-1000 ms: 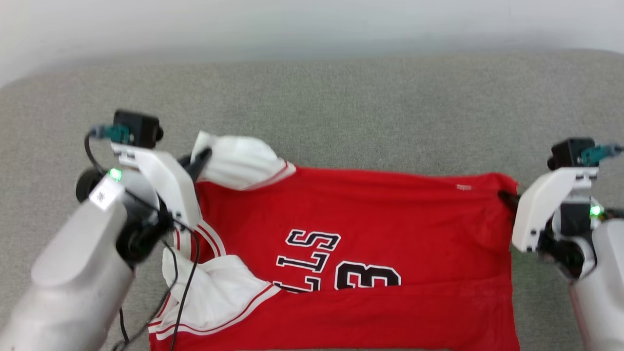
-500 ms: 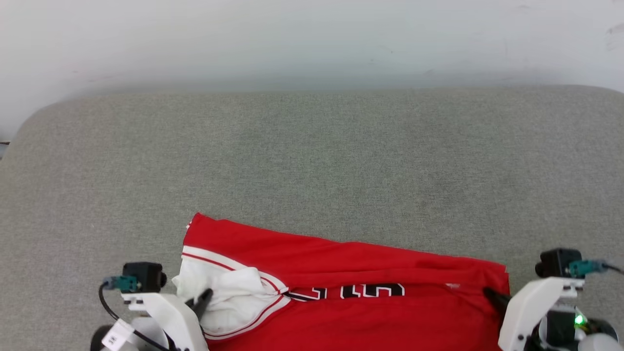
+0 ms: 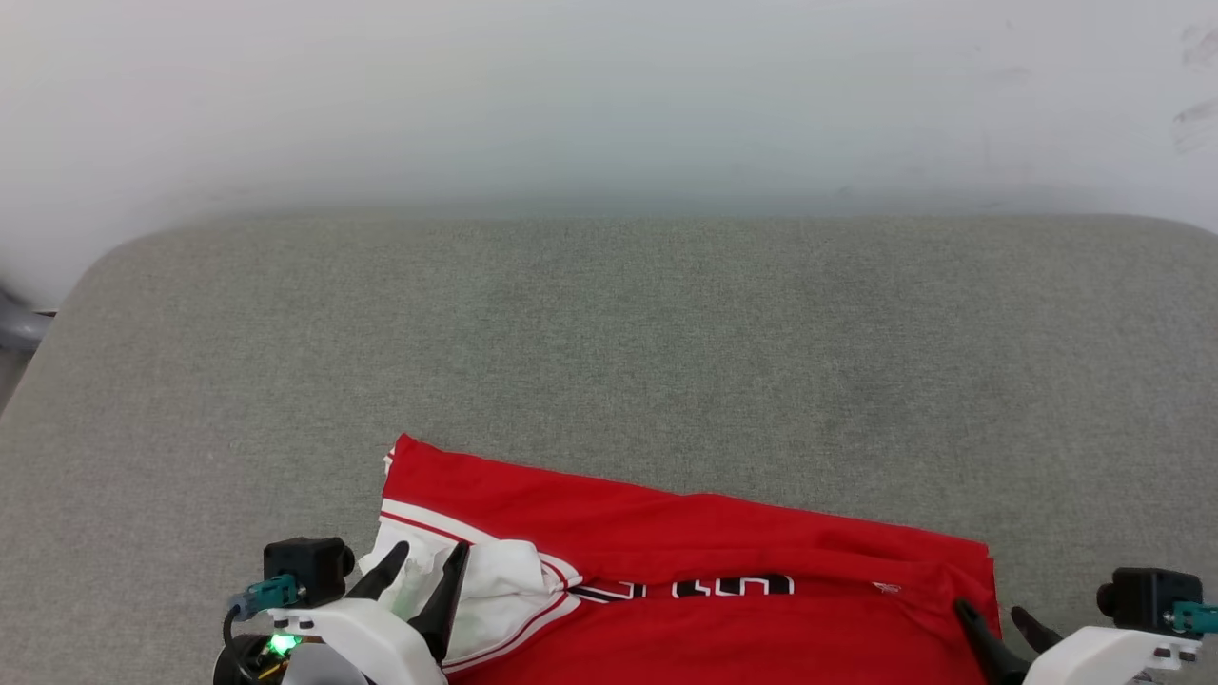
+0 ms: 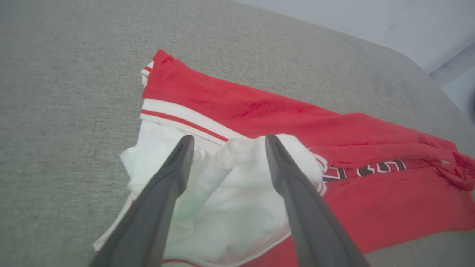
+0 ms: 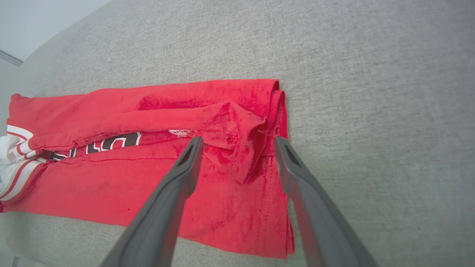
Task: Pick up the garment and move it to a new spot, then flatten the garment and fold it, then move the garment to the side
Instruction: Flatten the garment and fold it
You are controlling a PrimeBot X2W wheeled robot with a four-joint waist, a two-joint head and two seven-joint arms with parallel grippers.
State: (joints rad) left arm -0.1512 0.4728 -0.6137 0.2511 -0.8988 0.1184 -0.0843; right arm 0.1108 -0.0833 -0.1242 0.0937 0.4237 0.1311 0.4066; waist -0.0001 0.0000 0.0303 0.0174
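- The garment [image 3: 723, 609] is seen lying folded lengthwise on the grey fabric-covered desk [image 3: 609, 362], near its front edge, with a strip of the black-and-white lettering left exposed between the folded layers.
- The left hand [image 3: 430, 552] is held open over the bunched white sleeve [image 4: 230, 207] at the garment's left end; nothing is gripped between its fingers.
- The right hand [image 3: 990, 611] is likewise spread open, its fingers set to either side of a rumpled red corner at the garment's right end; no fabric is clasped.
- Whether either hand's fingertips touch the cloth cannot be told.
- A pale wall [image 3: 609, 95] is seen behind the desk.
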